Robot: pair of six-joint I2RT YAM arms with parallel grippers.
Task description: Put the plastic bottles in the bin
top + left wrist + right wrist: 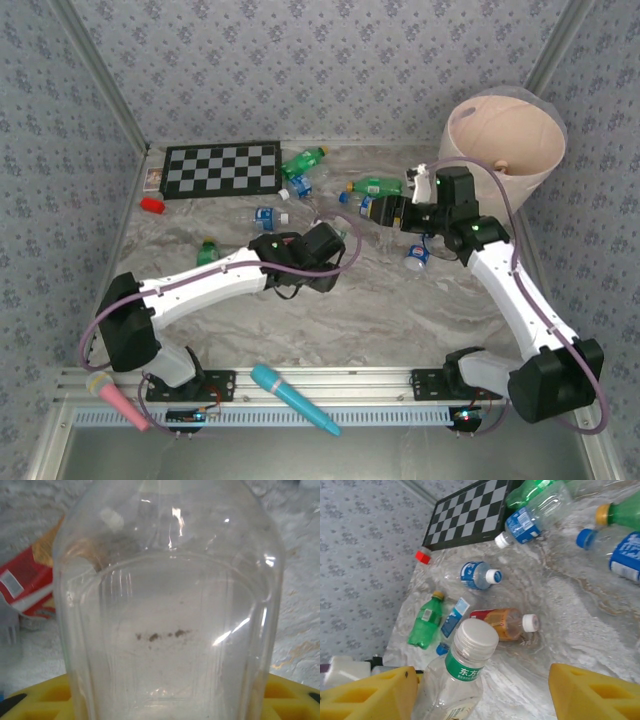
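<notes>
A clear plastic bottle [170, 610] stands right in front of the left wrist camera, held between the yellow fingers [40, 702]. My left gripper [338, 236], shut on it, is at the table's middle. My right gripper [376, 212] is open a little right of the table's middle. A clear bottle with a white cap and green neck band [470, 665] is the one in my left gripper. The right gripper's fingers stand well apart. Loose bottles lie around: green ones [303, 160] [378, 185] [208, 250] and blue-labelled ones [268, 215] [417, 256]. The pale pink bin [505, 140] stands at the far right.
A checkerboard [222, 168] lies at the back left with a small red block [152, 205] near it. A teal microphone [293, 398] and a pink one [118, 398] rest on the front rail. An amber bottle with a red label [505, 623] lies below the left gripper.
</notes>
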